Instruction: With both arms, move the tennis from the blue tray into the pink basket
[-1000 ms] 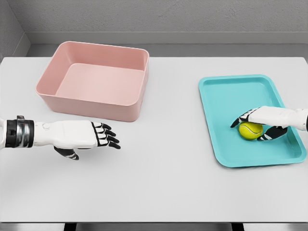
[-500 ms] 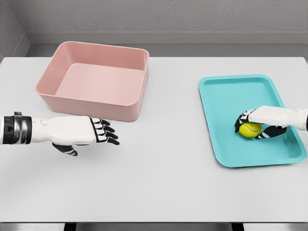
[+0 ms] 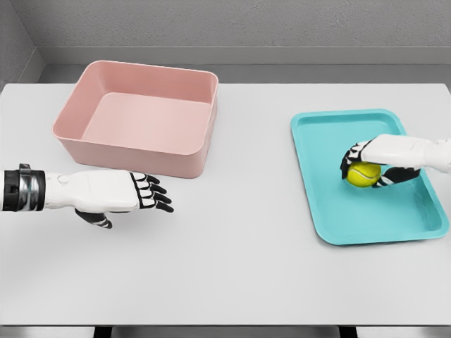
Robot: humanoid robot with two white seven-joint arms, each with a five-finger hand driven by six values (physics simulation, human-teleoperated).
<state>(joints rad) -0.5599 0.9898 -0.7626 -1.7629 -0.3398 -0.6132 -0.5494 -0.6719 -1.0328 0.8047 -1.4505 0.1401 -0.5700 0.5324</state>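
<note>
**Ball gripped over the tray, basket yet to be reached**

The tennis ball (image 3: 363,174) is grasped by the right hand (image 3: 375,166), fingers curled over its top and thumb tucked beneath, above the blue tray (image 3: 331,127). Whether the ball is fully clear of the tray floor cannot be told for certain from this angle, though it appears to be lifted. So the pick is made, or very nearly, and that is the only part of the task that can be counted as done.

The pink basket (image 3: 134,151) is seen empty at the far left of the counter (image 3: 239,267), well apart from the tray. The carry across and the drop into the basket are all left to do, and a handover is likely to be needed, since both arms are called for.

The left hand (image 3: 116,193) is held out flat just in front of the basket, fingers relaxed, nothing in it.

Against the earlier frames, the ball and right hand are found higher and slightly further up the tray, with the fingers wrapped more tightly. The left hand is shifted a little leftwards.
</note>
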